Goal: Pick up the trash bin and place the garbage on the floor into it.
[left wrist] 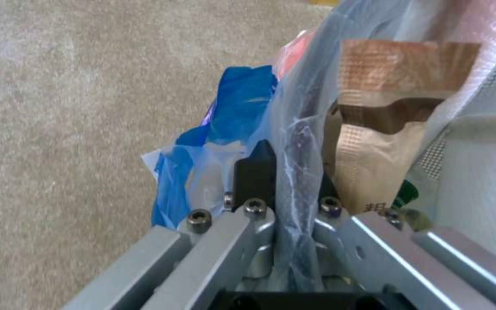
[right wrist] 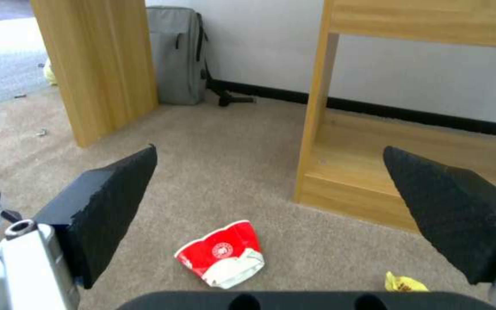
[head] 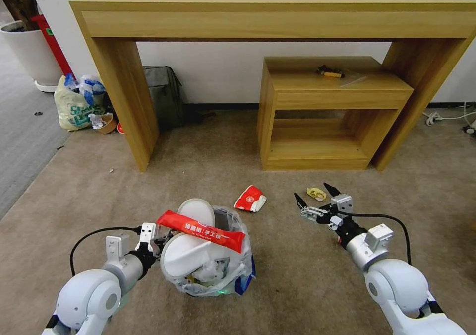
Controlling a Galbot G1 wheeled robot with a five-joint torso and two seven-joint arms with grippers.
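The trash bin [head: 210, 270], lined with a crinkly translucent bag, stands low at the front on the beige floor [head: 307, 285]. It is stuffed with white slippers [head: 186, 255], and a long red wrapper [head: 201, 231] lies across its top. My left gripper [head: 161, 236] is shut on the bin's rim, and the left wrist view shows the bag [left wrist: 299, 142] pinched between the fingers [left wrist: 256, 170]. My right gripper [head: 313, 196] hovers open above the carpet. A crushed red paper cup [head: 250, 198] [right wrist: 222, 254] lies left of it, and a yellow wrapper [head: 316, 193] [right wrist: 403, 283] sits just beyond it.
A long wooden desk [head: 277, 12] spans the back, with a low wooden shelf unit [head: 322, 111] under its right half. A grey backpack [head: 163, 94] leans on the wall. A pale-yellow shopping bag [head: 77, 104] and a white plant pot [head: 29, 49] stand at the far left, beside grey ribbed carpet [head: 25, 146].
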